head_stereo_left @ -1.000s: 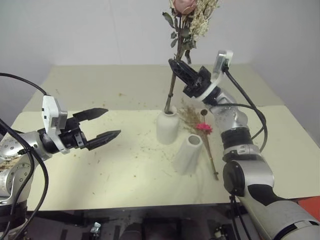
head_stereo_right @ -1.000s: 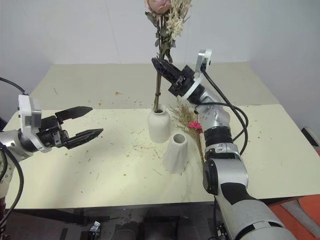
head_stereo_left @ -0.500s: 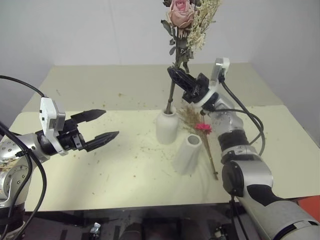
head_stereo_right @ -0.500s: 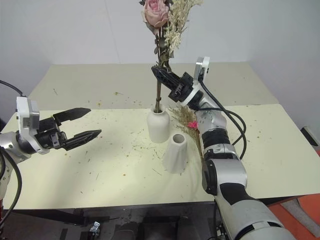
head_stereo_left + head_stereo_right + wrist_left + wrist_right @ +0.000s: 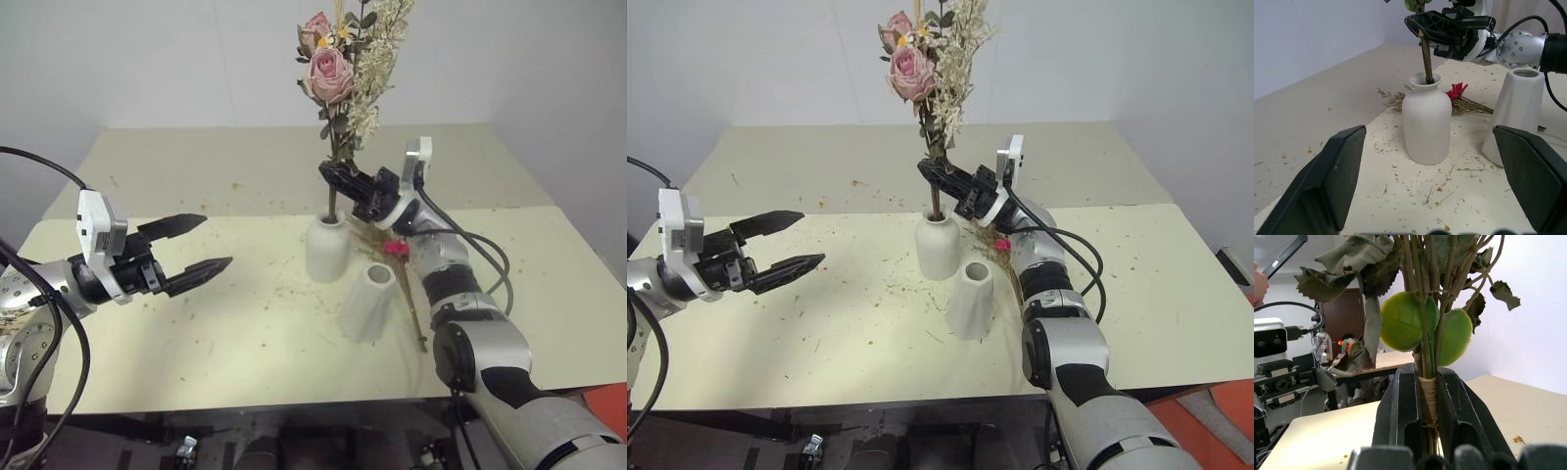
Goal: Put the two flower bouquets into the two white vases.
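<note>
Rose bouquet has dropped lower: blooms sat at the frame's top edge a second ago, now sit well inside it, top centre. Stem bundle is in the neck of the bottle vase, mid-frame. Right gripper fingers still pinch the stems just above the rim. Insertion looks nearly done; release probably comes next. Dried-grass bouquet lies flat on the worktop, just right of the cylinder vase, untouched. Left gripper at frame left, fingers spread, holding nothing.
</note>
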{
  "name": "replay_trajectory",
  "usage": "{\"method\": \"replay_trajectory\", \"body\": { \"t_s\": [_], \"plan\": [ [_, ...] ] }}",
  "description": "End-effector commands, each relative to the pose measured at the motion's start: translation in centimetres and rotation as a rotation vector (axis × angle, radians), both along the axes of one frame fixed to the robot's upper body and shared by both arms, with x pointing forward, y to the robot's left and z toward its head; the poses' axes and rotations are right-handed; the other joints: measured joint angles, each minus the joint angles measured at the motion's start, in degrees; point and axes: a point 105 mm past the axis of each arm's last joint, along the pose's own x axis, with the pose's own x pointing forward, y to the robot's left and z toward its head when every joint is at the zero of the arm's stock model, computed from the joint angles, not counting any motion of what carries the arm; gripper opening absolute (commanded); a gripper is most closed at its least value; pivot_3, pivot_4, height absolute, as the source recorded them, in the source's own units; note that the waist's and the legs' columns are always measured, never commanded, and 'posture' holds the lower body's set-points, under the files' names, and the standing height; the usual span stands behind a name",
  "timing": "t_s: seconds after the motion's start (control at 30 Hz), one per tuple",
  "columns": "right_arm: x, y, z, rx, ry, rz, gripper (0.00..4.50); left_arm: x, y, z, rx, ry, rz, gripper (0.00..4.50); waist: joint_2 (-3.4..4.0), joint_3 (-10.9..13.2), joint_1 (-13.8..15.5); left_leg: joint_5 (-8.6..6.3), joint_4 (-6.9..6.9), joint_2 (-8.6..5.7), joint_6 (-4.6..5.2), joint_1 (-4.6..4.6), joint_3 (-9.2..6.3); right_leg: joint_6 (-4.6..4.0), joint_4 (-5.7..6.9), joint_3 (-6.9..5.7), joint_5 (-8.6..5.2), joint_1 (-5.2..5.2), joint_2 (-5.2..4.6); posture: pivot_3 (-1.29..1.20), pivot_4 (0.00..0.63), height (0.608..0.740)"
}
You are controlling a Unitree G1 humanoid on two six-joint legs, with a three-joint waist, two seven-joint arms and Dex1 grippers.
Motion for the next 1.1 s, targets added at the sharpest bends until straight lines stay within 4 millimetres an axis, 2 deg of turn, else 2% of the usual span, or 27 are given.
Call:
{"method": "replay_trajectory", "body": {
  "t_s": [0.03, 0.33, 0.47, 0.83, 0.97, 1.1],
  "plan": [
    [-0.3, -0.5, 1.3, 0.016, -0.067, -0.005, 0.22, -0.4, 0.2, 1.0, 0.017, -0.049, 0.011, 4.50, 0.00, 0.00, 0.00, 0.00, 0.00, 0.00, 0.00, 0.00, 0.00, 0.00, 0.00, 0.00, 0.00, 0.00, 0.00, 0.00, 0.150, 0.740],
    [-0.8, -0.8, 0.4, -0.009, -0.084, 0.032, 3.10, -0.2, 0.4, 1.1, 0.018, -0.060, 0.018, 4.50, 0.00, 0.00, 0.01, 0.00, 0.00, 0.00, 0.00, 0.00, 0.00, 0.00, 0.00, 0.00, 0.00, 0.00, 0.00, 0.00, 0.150, 0.740],
    [-0.8, -1.1, -0.5, -0.073, -0.071, 0.031, 4.48, 0.0, 0.4, 0.9, 0.021, -0.058, 0.022, 4.50, 0.00, 0.00, 0.03, 0.00, 0.00, 0.00, -0.01, 0.00, 0.00, 0.00, 0.00, 0.00, 0.00, 0.00, 0.00, 0.00, 0.150, 0.740],
    [-1.8, -2.9, -2.3, -0.255, -0.131, 0.065, 4.48, 0.5, 0.3, 0.8, 0.015, -0.063, 0.016, 4.50, 0.00, 0.00, 0.02, 0.00, 0.00, -0.01, -0.01, 0.00, 0.02, 0.00, -0.01, 0.00, 0.00, 0.01, 0.00, 0.00, 0.150, 0.740],
    [-1.3, -3.3, -3.0, -0.394, -0.161, 0.000, 4.48, 0.8, 0.2, 0.6, 0.019, -0.061, 0.016, 4.50, 0.00, 0.00, -0.03, 0.00, 0.00, -0.01, -0.01, 0.01, 0.02, 0.00, 0.00, 0.00, 0.00, 0.01, 0.00, 0.00, 0.150, 0.740],
    [-1.1, -3.6, -2.3, -0.438, -0.203, -0.022, 4.48, 0.9, 0.2, 0.6, 0.017, -0.062, 0.015, 4.50, -0.01, 0.00, -0.01, 0.00, 0.00, -0.01, -0.02, 0.01, 0.03, 0.00, -0.02, 0.00, 0.00, 0.01, 0.00, 0.00, 0.150, 0.740]
  ]
}}
